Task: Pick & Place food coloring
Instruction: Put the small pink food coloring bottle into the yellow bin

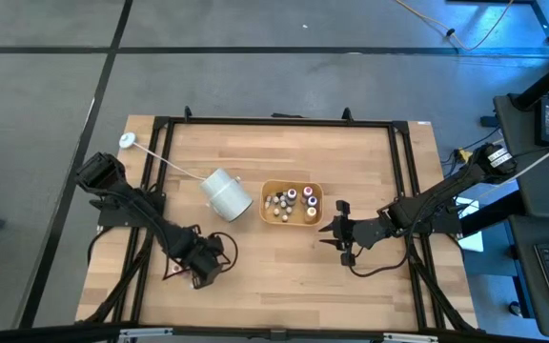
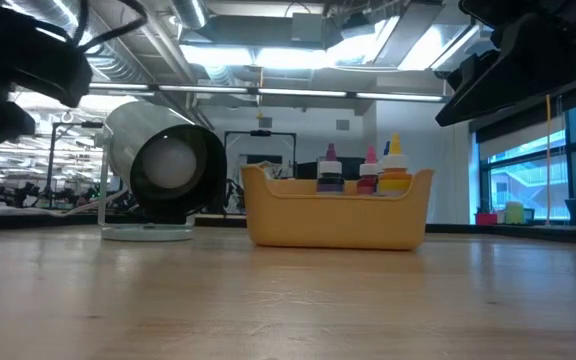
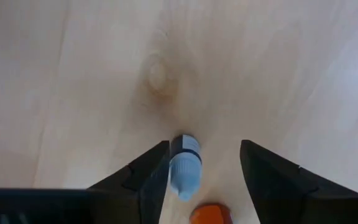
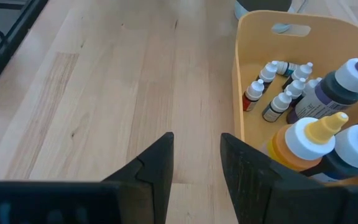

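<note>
- Left gripper hangs low over the table, fingers apart.
- A small bottle lies between them, against one finger; an orange bottle is just behind it.
- Right gripper sits beside the tray, fingers slightly apart, holding nothing.
- More bottles fill the tray; a lamp stands on its far side.

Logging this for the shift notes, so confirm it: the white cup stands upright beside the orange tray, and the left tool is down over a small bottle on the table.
One thing is wrong: the white object is a lamp, not a cup, as the low view shows. It is beside the orange tray, and the left tool is down over a small bottle on the table.
</note>
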### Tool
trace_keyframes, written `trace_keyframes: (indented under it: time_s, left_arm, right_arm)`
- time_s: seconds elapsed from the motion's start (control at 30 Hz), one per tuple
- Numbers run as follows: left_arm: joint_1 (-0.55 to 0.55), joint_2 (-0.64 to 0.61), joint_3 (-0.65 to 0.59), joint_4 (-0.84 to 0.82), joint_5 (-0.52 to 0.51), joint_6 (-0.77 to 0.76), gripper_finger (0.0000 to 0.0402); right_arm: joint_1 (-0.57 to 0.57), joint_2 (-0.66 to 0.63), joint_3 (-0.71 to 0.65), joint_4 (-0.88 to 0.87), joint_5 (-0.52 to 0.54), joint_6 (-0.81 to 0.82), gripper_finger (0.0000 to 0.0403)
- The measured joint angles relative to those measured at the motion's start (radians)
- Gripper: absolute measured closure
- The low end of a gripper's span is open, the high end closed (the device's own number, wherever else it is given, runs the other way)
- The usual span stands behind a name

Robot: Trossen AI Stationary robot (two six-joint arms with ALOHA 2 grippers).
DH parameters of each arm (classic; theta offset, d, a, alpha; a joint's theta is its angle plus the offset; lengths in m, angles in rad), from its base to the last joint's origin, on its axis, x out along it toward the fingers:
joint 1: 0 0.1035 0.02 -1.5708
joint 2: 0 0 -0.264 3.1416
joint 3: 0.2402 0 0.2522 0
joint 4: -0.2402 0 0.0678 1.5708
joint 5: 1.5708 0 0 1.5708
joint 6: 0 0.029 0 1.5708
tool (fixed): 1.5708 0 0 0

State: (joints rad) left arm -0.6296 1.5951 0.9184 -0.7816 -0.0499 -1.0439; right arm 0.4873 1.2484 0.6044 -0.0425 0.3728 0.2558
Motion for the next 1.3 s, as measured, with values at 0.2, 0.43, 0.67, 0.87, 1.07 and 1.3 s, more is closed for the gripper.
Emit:
trace_keyframes:
  time_s: [0.2, 0.43, 0.67, 0.87, 1.07, 1.3]
  left_arm:
    - [-0.021, 0.000, 0.000, -0.014, -0.056, 0.034, 0.0214]
    - [-0.024, 0.000, 0.000, -0.049, -0.015, 0.034, 0.0217]
    - [-0.024, 0.000, 0.000, -0.058, -0.006, 0.036, 0.0228]
    - [-0.024, 0.000, 0.000, -0.058, -0.008, 0.036, 0.0277]
    - [-0.024, -0.001, 0.000, -0.064, -0.007, 0.058, 0.0335]
    - [0.000, 0.000, 0.022, -0.059, -0.001, 0.067, 0.0348]
  right_arm:
    - [0.000, 0.000, 0.000, 0.000, 0.000, 0.000, 0.0269]
    - [0.000, 0.000, 0.000, 0.000, 0.000, 0.000, 0.0269]
    - [0.000, 0.000, 0.000, 0.000, 0.000, 0.000, 0.0269]
    - [0.000, 0.000, 0.000, 0.000, 0.000, 0.000, 0.0269]
    - [0.000, 0.000, 0.000, 0.000, 0.000, 0.000, 0.0269]
    - [0.000, 0.000, 0.000, 0.001, 0.000, 0.000, 0.0269]
